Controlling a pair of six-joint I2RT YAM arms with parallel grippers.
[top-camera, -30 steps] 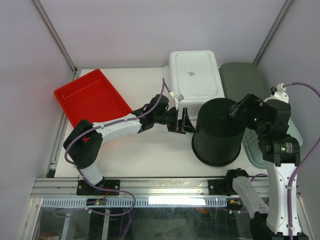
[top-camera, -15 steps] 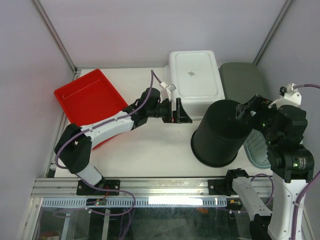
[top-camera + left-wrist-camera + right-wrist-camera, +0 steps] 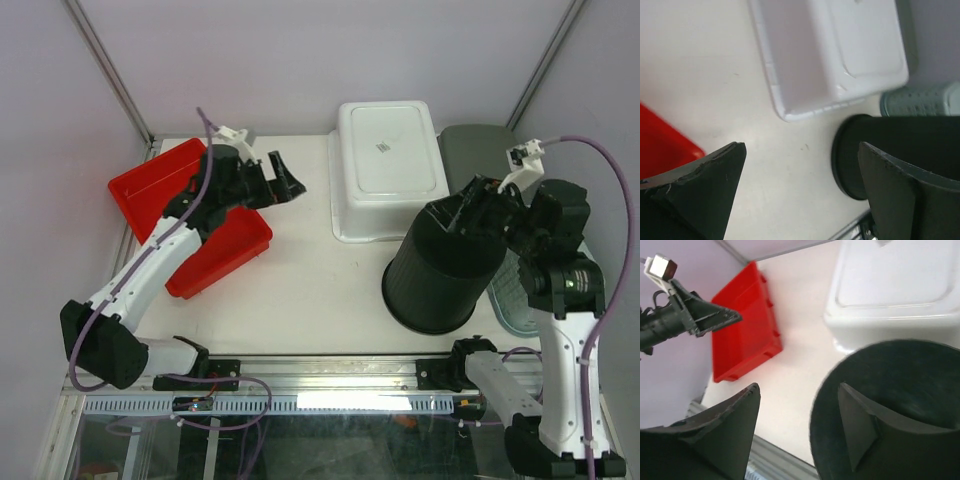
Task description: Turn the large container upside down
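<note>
Large black plastic container (image 3: 438, 268) stands mouth-down on the white table (image 3: 300, 285), right fingers (image 3: 720, 432) spread over its upturned base, left fingers (image 3: 700, 185) spread above the bare table beside the red plastic tray (image 3: 160, 190).

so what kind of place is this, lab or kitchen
Probably a robot lab test cell: a white table walled in by plain panels, a metal rail along its near edge carrying the arm bases, and plastic props, a red tray, white tub and black container.

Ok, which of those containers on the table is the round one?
The black bucket, standing mouth down. It alone has a circular rim; the white tub and the red tray are both rectangular.
</note>
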